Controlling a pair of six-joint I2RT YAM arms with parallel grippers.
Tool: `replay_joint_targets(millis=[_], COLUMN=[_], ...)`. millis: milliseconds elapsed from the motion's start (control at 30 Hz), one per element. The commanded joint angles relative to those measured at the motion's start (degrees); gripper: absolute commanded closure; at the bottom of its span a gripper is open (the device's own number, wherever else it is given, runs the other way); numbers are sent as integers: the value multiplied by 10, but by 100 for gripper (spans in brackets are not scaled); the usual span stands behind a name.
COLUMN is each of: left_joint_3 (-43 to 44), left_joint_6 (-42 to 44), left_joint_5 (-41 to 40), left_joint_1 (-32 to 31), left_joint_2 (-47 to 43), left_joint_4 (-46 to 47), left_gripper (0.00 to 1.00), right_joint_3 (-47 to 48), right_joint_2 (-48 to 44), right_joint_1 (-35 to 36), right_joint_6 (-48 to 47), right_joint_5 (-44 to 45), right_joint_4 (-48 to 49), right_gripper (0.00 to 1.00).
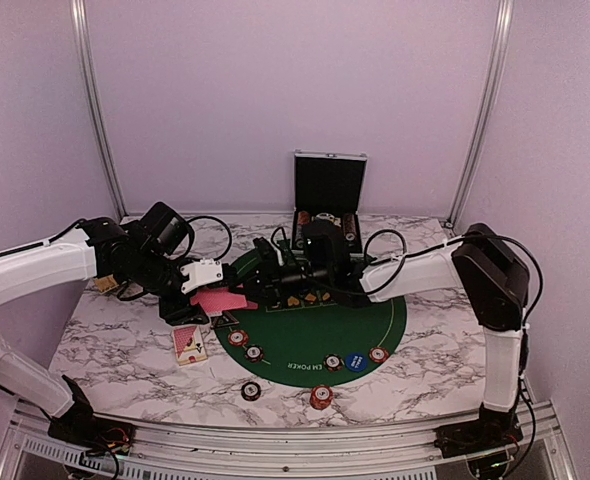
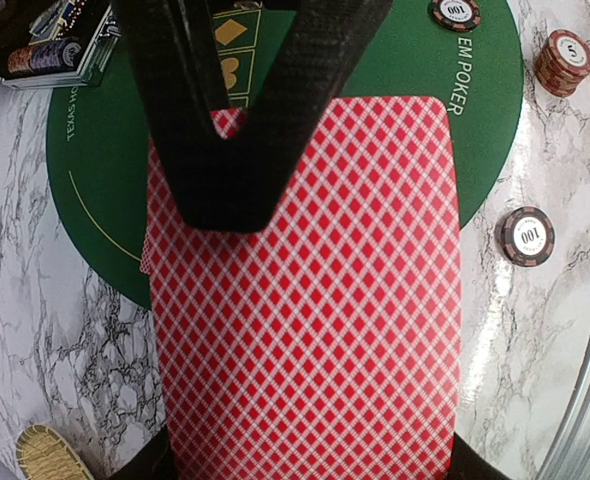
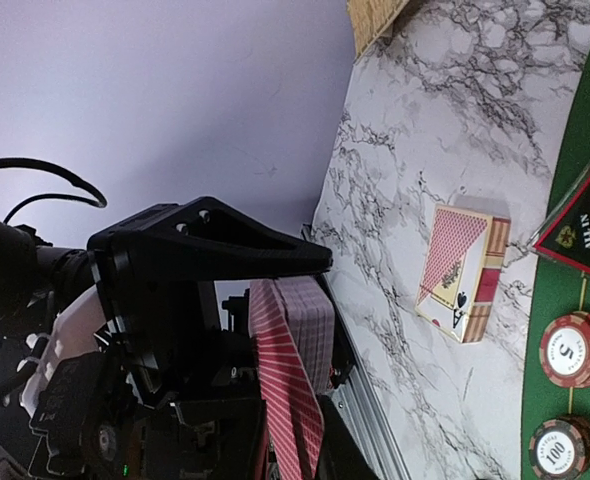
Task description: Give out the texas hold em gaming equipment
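The left gripper [image 1: 207,294] is clamped on the red-backed playing cards [image 2: 315,340], held in the air over the left rim of the green felt mat [image 1: 380,310]. Their long axis runs out along the fingers toward the mat's centre. The right gripper [image 1: 261,277] stands over the mat just right of the cards' free end and looks best placed to draw one; whether its fingers are apart cannot be told. Legible: "EM POKER" on the mat, "100" and "5" on poker chips [image 2: 525,236], "ALL IN" on the triangular token [image 3: 578,232].
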Motion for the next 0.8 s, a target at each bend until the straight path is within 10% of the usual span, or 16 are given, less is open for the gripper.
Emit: replay_joint_targets(millis=[0, 767], left_joint_3=[12, 8], left_joint_6=[-3, 0], left_joint_5=[0, -2], left_joint_1=[2, 2], left_joint_2=[-10, -13], left_joint_4=[-4, -5], left_gripper=[100, 100], right_joint_3=[-1, -140], right_joint_2=[-30, -145], right_joint_1=[-8, -200], right_joint_6=[-15, -77], right_joint_5=[-9, -36], right_joint_4=[-9, -65], right_gripper=[91, 100])
